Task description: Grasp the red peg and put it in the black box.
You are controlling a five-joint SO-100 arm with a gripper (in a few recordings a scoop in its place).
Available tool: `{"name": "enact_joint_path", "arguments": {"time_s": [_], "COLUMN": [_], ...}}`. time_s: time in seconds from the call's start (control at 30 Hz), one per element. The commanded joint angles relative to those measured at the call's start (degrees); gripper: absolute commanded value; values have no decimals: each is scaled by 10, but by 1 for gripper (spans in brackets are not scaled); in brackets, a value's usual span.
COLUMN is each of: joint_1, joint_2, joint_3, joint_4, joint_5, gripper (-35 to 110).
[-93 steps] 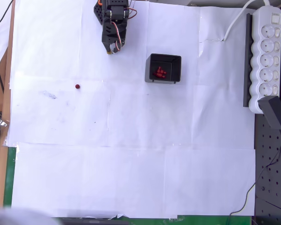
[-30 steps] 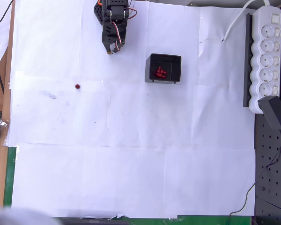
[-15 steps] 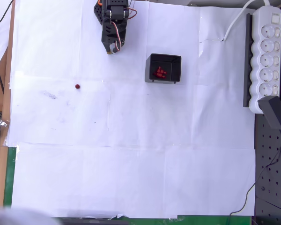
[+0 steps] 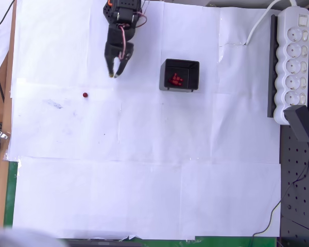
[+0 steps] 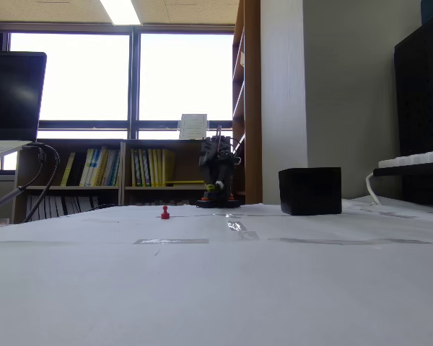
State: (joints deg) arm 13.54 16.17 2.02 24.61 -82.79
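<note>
white paper sheets (image 4: 144,195) cover the table, and over them the black arm (image 4: 121,20) has reached further down the overhead picture than half a second ago: its gripper (image 4: 114,73) then sat tucked close under the base with the tips near the top paper seam, and it now points down and a little left, closer to the red peg (image 4: 85,94). the fingers were together before; now they stand slightly parted, a narrow gap of white paper showing between the two tips, with nothing held between them.

the red peg has not moved. it stands alone on the paper, below and to the left of the gripper tips in the overhead view, near them but clearly apart. in the fixed view the red peg (image 5: 164,212) stands upright on the table left of the arm (image 5: 218,173), whose gripper hangs low in front of the base; how far it is open cannot be told from there.

the black box (image 4: 179,75) lies to the right of the gripper in the overhead view, well apart from the peg, with several small red pieces (image 4: 175,79) already inside it. in the fixed view the black box (image 5: 310,191) sits right of the arm. a white power strip (image 4: 293,56) lies along the right edge.
</note>
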Motion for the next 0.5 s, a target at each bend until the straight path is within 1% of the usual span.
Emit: {"name": "enact_joint_path", "arguments": {"time_s": [0.0,0.03,0.07,0.23,0.47], "joint_1": [55,74,84,121,168], "joint_2": [124,161,184,304,455], "joint_3": [-31,-48,-47,-36,-41], "joint_4": [-321,-427,-466,-577,-731], "joint_5": [-42,-43,-47,-68,-70], "gripper": [1,2,2,3,5]}}
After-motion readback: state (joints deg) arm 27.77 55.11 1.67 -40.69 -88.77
